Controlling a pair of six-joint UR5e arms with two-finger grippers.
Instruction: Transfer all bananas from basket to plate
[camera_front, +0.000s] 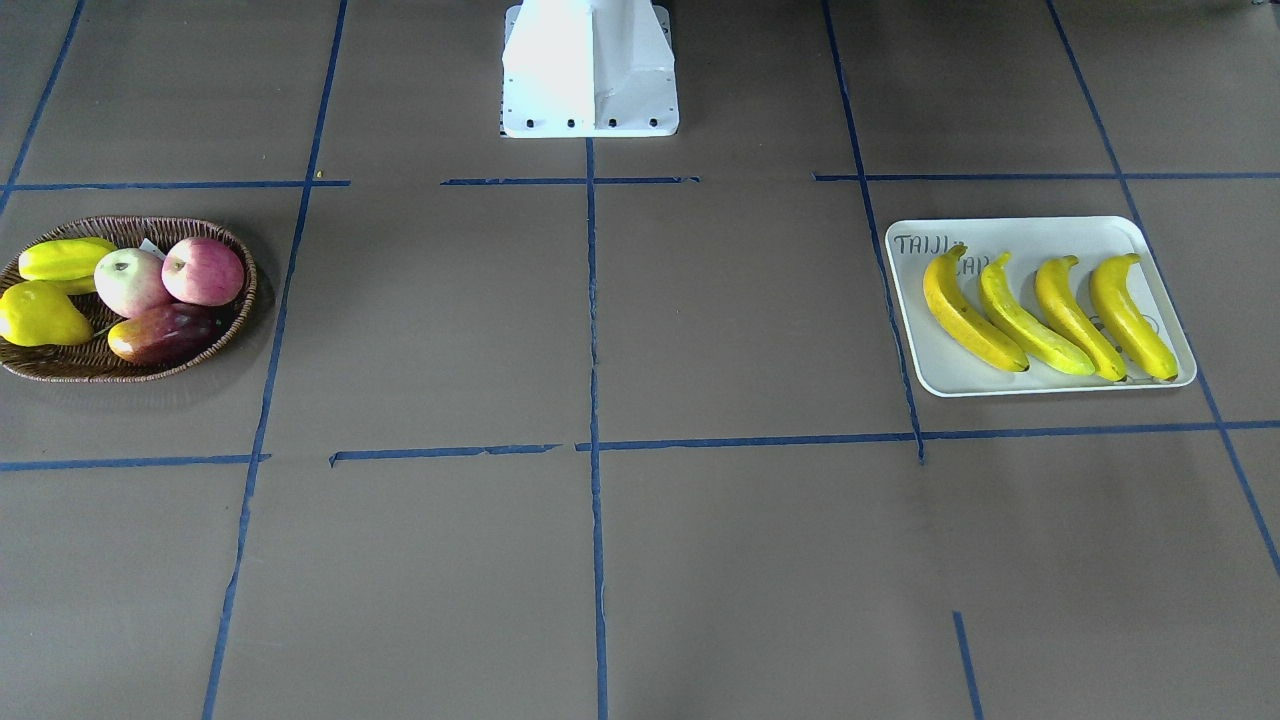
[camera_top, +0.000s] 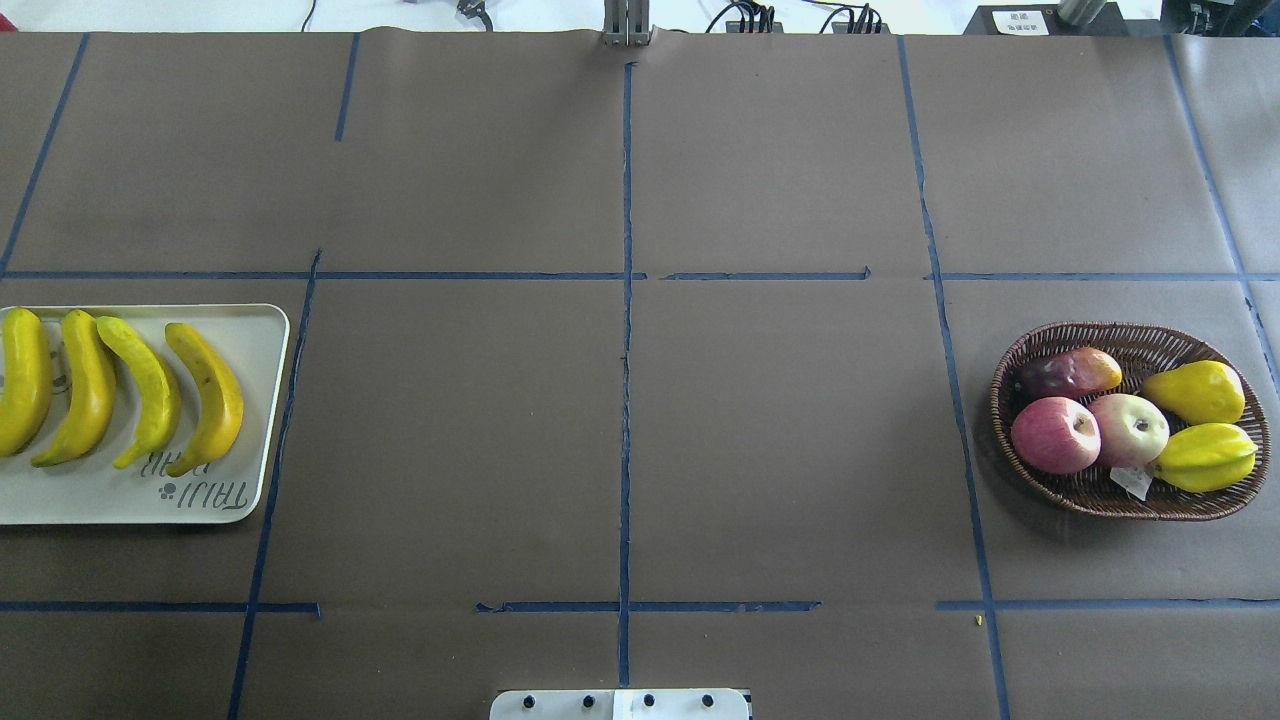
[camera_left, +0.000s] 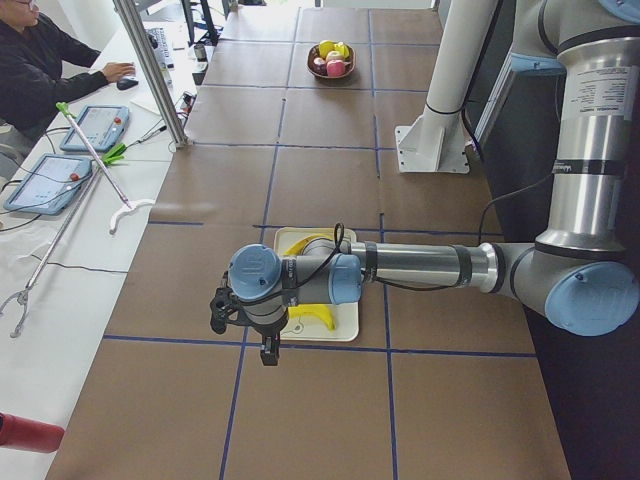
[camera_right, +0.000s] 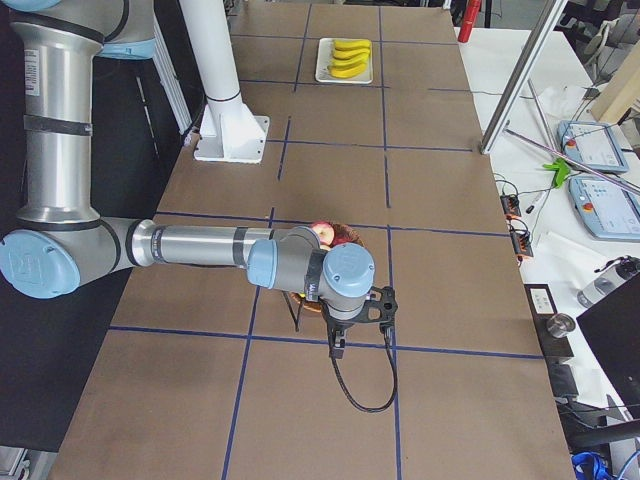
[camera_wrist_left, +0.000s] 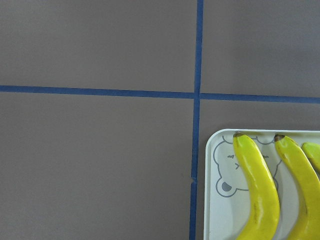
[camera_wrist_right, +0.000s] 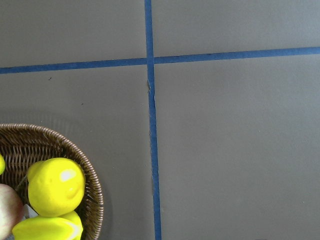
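Several long yellow bananas (camera_front: 962, 315) lie side by side on the pale plate (camera_front: 1030, 235), which carries the "TAIJI" print; they also show in the overhead view (camera_top: 88, 390) and the left wrist view (camera_wrist_left: 257, 185). The wicker basket (camera_front: 70, 370) holds no banana. My left gripper (camera_left: 245, 330) hangs above the plate's outer end. My right gripper (camera_right: 360, 320) hangs above the basket's outer side. Both show only in the side views, so I cannot tell if they are open or shut.
The basket (camera_top: 1150, 345) holds two apples (camera_top: 1056, 434), a yellow pear (camera_top: 1195, 391), a yellow-green star fruit (camera_top: 1205, 457) and a dark mango (camera_top: 1070, 373). The white robot base (camera_front: 590, 70) stands at the table's middle edge. An operator (camera_left: 40, 60) sits beside the table.
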